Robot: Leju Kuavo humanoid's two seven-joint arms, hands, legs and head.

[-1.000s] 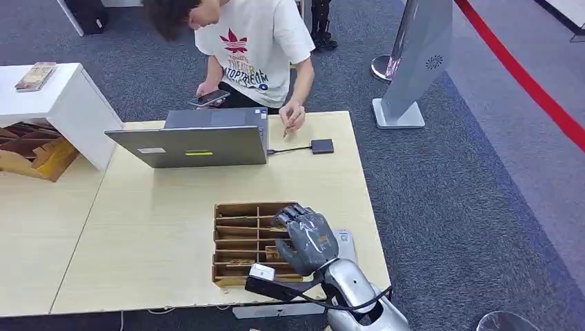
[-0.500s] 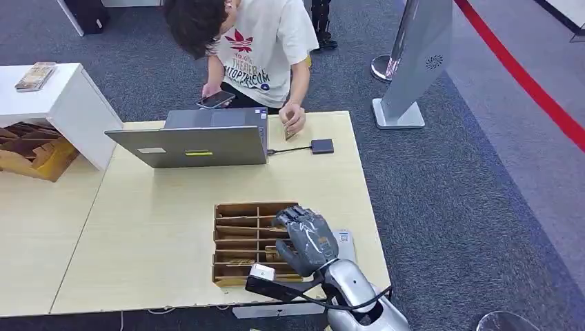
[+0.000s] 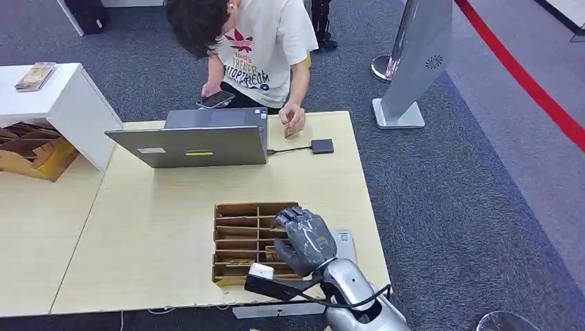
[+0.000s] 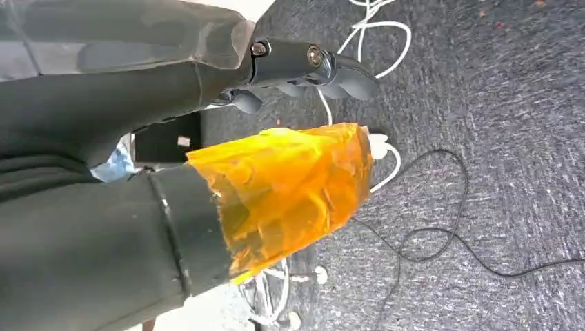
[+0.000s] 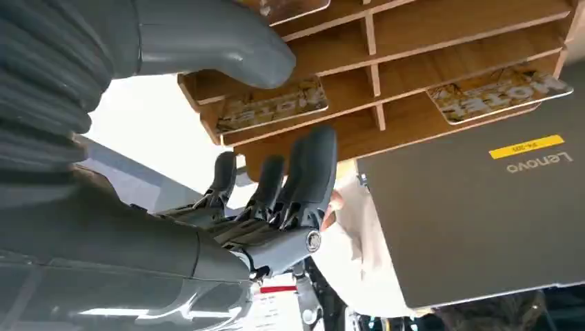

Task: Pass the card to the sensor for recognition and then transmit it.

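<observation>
Our right hand [image 3: 306, 241] hangs over the right-hand side of the wooden card rack [image 3: 234, 243] near the table's front edge, fingers [image 5: 303, 176] spread and slightly bent, thumb [image 5: 207, 41] apart from them, holding nothing; in the right wrist view the fingers and thumb stand just off the rack's dividers, and we cannot tell whether any fingertip touches wood. The nearest card [image 5: 272, 105] leans on edge in a compartment between thumb and fingers in that view, and a second card [image 5: 500, 92] leans in a compartment further along the same row. Our left hand [image 4: 303, 65] hangs beside the body over the carpet, its fingers open and holding nothing. Further out on the table [image 3: 152, 227] stands an open laptop [image 3: 190, 141], with a small dark sensor [image 3: 322, 146] wired to it at its right, well apart from the rack. A person [image 3: 255, 41] leans over the far edge, one hand holding a phone [image 3: 215, 99] and the other hand [image 3: 294, 118] resting on the table near the sensor with something small and brown in it. We judge that we are at the very first step, reaching for a card, with nothing yet grasped. The next move calls for lowering the fingers into the compartment and pinching the thin flat card by its edge, which looks awkward because the dividers leave little room, then carrying it across to the sensor.
</observation>
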